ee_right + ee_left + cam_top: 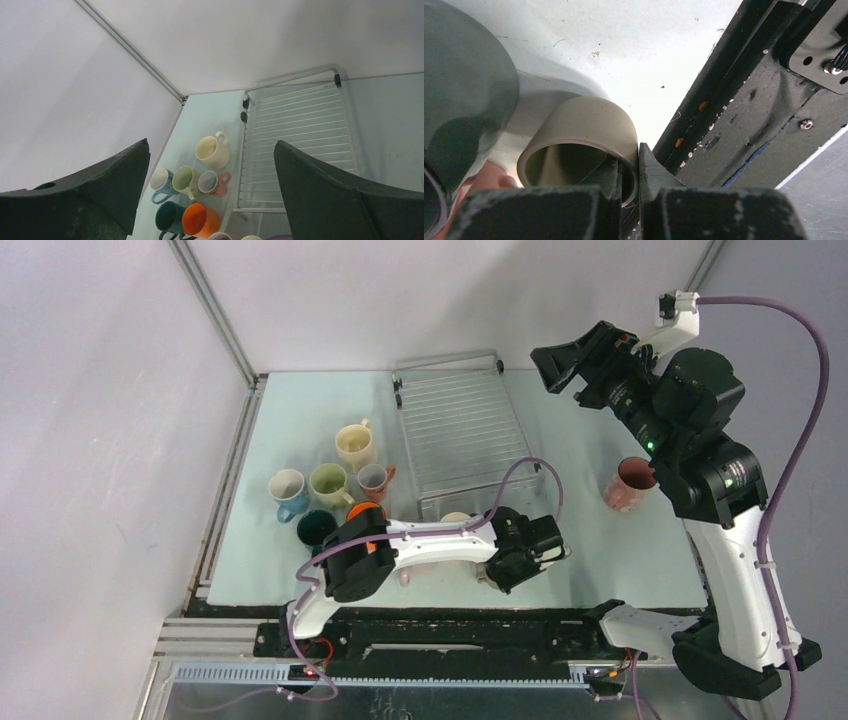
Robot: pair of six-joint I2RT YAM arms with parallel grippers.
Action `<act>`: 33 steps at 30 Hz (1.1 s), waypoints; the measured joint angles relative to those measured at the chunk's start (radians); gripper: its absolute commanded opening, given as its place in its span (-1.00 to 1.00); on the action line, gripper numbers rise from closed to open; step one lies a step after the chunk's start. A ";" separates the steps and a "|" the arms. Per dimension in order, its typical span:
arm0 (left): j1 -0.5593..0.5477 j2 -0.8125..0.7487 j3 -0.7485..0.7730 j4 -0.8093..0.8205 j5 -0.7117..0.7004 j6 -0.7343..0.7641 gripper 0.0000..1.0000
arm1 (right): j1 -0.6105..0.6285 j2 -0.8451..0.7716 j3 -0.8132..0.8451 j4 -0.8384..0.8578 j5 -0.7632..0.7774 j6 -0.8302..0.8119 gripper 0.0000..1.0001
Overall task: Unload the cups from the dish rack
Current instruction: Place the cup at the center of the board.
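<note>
The dish rack (460,430) lies at the table's middle, and its wire ribs show no cups on them. Several cups stand left of it: cream (355,445), blue (288,490), pale green (328,483), small pink (375,480), dark teal (317,528) and orange (365,512). A pink cup (630,485) stands right of the rack. My left gripper (630,160) is shut on the wall of a beige cup (589,125), one finger inside and one outside, by the table's front edge (505,575). My right gripper (562,365) is open and empty, high over the rack's far right corner.
The right wrist view looks down on the rack (300,130) and the cup cluster (199,219). A cream rim (456,518) shows at the rack's near end, partly behind my left arm. A dark rounded shape (464,100) and something pink (486,180) crowd the held cup's left. The black base rail (744,120) runs to its right.
</note>
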 measured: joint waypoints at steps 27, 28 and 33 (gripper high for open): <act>-0.003 -0.040 -0.019 0.007 0.019 -0.002 0.45 | 0.003 -0.016 -0.040 0.015 -0.001 0.000 0.99; -0.003 -0.054 -0.020 0.007 0.023 -0.003 0.49 | 0.003 -0.016 -0.040 0.015 -0.001 0.000 0.99; -0.003 -0.176 -0.021 0.013 0.048 -0.011 0.76 | 0.003 -0.019 -0.040 0.015 -0.004 0.000 0.99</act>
